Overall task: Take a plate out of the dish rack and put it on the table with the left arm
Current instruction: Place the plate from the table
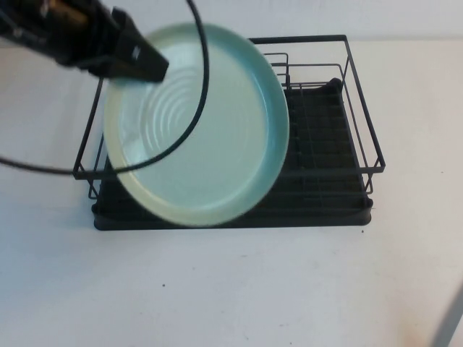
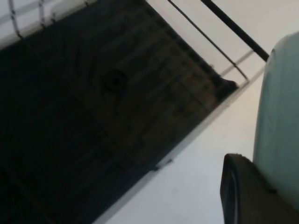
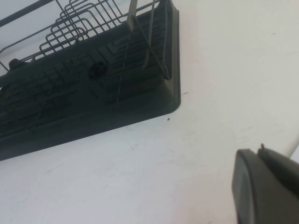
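Observation:
My left gripper (image 1: 153, 66) is shut on the upper left rim of the pale mint-green plate (image 1: 199, 126). It holds the plate tilted in the air above the left part of the black wire dish rack (image 1: 340, 170). In the left wrist view one black finger (image 2: 238, 196) presses against the plate (image 2: 280, 116), with the rack's tray (image 2: 93, 116) and the white table (image 2: 196, 177) below; the other finger is hidden behind the plate. My right gripper (image 3: 257, 151) is shut and empty over the table, off the rack's corner (image 3: 168, 100).
The small wire divider insert (image 1: 278, 66) stands at the rack's back. White table (image 1: 253, 289) spreads in front of and to both sides of the rack. A black cable (image 1: 181, 137) loops across the plate's face.

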You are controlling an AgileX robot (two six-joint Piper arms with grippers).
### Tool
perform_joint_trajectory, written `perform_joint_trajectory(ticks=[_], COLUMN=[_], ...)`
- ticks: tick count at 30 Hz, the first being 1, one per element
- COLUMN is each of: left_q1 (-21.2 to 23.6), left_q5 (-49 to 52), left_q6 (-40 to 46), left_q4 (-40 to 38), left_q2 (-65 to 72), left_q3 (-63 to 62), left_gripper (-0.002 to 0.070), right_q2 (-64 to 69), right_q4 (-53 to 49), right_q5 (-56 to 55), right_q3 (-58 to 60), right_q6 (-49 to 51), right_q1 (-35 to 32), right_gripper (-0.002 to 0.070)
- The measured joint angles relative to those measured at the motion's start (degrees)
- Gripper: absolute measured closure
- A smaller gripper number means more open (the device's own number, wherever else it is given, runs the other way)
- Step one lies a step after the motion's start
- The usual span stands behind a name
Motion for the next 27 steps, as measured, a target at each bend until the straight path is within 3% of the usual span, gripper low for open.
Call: perform_joint_trajectory(ticks=[7, 15, 19, 23, 27], left_q1=[6.99, 7.53, 7.64, 7.75, 7.75], left_q5=[-2.02, -18.77, -27.05, -28.36, -27.30], left_q6=[11.16, 20.52, 28.99, 39.92, 47.54], left_q4=[-21.67, -37.49, -49.47, -58.72, -62.39], left_q2=[-12.68, -16.14, -15.12, -12.21, -8.03], left_q3=[33.81, 64.65, 70.50, 71.16, 71.16], left_gripper=[0.0608, 0.0608, 0.0608, 0.0608, 0.0608], right_q2=[0.00, 0.00, 0.00, 0.00, 0.00], right_q4=[0.00, 0.00, 0.04, 0.04, 0.04], right_q5=[0.00, 0.00, 0.00, 0.00, 0.00], right_q3=[0.00, 0.00, 0.00, 0.00, 0.00], right_q6=[0.00, 0.00, 0.00, 0.00, 0.00], right_q1=[0.00, 0.00, 0.00, 0.00, 0.00], right_gripper=[0.0694, 0.0694, 0.0694, 0.0694, 0.0694])
